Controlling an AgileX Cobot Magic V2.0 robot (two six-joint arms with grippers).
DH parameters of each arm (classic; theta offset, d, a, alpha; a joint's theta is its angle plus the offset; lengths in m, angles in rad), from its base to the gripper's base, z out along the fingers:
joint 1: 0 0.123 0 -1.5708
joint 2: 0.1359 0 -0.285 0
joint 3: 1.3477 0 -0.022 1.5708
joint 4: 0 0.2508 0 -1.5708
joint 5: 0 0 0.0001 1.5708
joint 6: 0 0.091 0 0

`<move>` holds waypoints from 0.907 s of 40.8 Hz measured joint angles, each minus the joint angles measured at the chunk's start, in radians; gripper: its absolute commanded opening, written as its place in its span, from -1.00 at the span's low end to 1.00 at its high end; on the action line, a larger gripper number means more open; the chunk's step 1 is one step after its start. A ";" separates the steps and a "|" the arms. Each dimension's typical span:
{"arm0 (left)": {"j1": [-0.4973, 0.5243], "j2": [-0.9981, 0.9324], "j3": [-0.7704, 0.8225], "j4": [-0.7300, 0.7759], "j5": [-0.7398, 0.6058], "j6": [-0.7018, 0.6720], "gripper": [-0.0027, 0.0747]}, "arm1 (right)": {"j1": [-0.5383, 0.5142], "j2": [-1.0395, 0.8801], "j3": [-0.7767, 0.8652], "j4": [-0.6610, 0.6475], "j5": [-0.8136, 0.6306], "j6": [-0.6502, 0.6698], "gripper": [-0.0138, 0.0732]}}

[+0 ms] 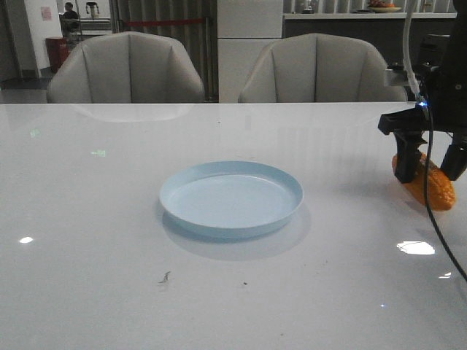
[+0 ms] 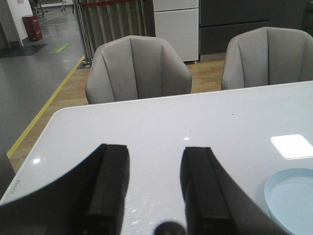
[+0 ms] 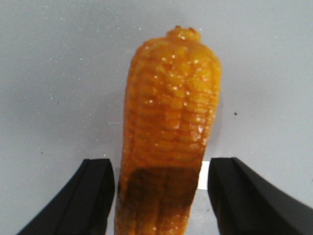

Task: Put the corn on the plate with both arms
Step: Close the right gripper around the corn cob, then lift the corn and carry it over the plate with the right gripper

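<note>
While straddling corn [image 3: 168,132] right of plate [image 1: 230,198] | right jaws spread, ungripped | left jaws parted, empty | next: pinch, lift

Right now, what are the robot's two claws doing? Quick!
Left gripper: open, holding nothing.
Right gripper: open, fingers either side of the bumpy orange plastic corn cob, not squeezing it.

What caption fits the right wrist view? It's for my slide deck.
Open right gripper straddling the orange corn cob lying on the white table, fingers not yet closed.
</note>
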 measured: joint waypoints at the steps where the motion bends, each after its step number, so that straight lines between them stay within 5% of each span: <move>1: 0.000 0.000 0.000 0.000 0.000 0.000 -0.09 | 0.000 0.002 0.000 0.000 -0.001 0.000 0.52; 12: 0.000 0.000 0.000 0.000 0.000 0.000 -0.09 | 0.000 0.006 -0.001 0.000 -0.009 0.002 0.48; 22: 0.000 0.000 0.000 0.000 0.000 0.000 -0.09 | 0.000 0.006 -0.004 0.000 -0.011 0.002 -0.17; 37: 0.000 0.000 0.000 0.000 0.001 0.000 -0.09 | 0.010 0.008 -0.114 0.001 0.030 -0.007 -0.17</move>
